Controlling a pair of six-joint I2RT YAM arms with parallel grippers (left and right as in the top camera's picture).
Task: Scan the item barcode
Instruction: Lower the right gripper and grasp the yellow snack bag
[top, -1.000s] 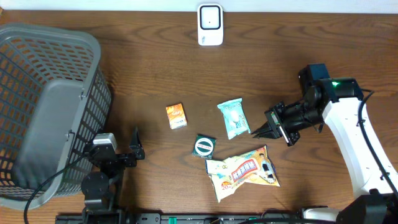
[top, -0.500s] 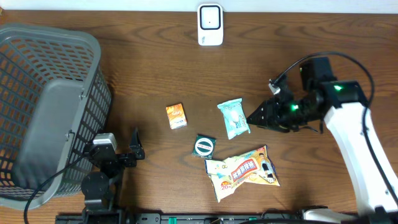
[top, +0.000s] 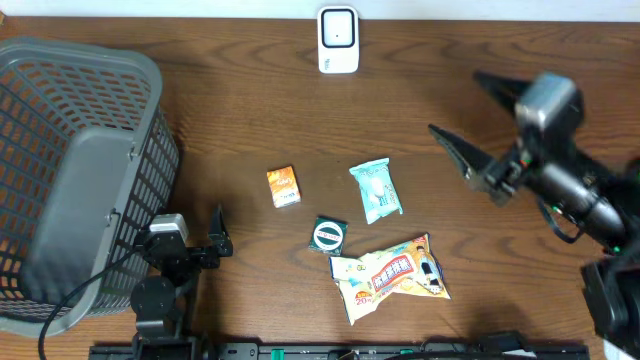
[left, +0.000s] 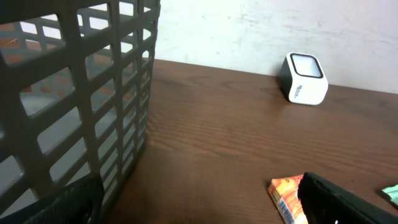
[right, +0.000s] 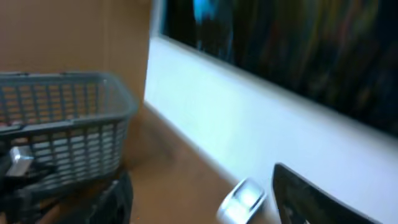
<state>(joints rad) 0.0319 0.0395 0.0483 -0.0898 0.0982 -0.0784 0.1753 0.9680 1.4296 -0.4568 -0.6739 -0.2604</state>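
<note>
Whole frame was motion-blurred. I saw the right gripper (right: 200, 173) with its jaws wide apart: one dark finger (right: 117, 202) at bottom left of centre, the other at bottom right. In the gap between them were the brown table (right: 180, 180) and a white scanner (right: 244, 200) at bottom centre, too smeared for detail. A grey mesh basket (right: 62, 118) filled the left side. Under it, in the lower left corner, was a dark shape with a pale bit (right: 18, 163); I couldn't tell what. A white wall band (right: 249, 124) ran diagonally from top centre to right edge, with a dark panel (right: 298, 50) carrying a blue smear above it.
</note>
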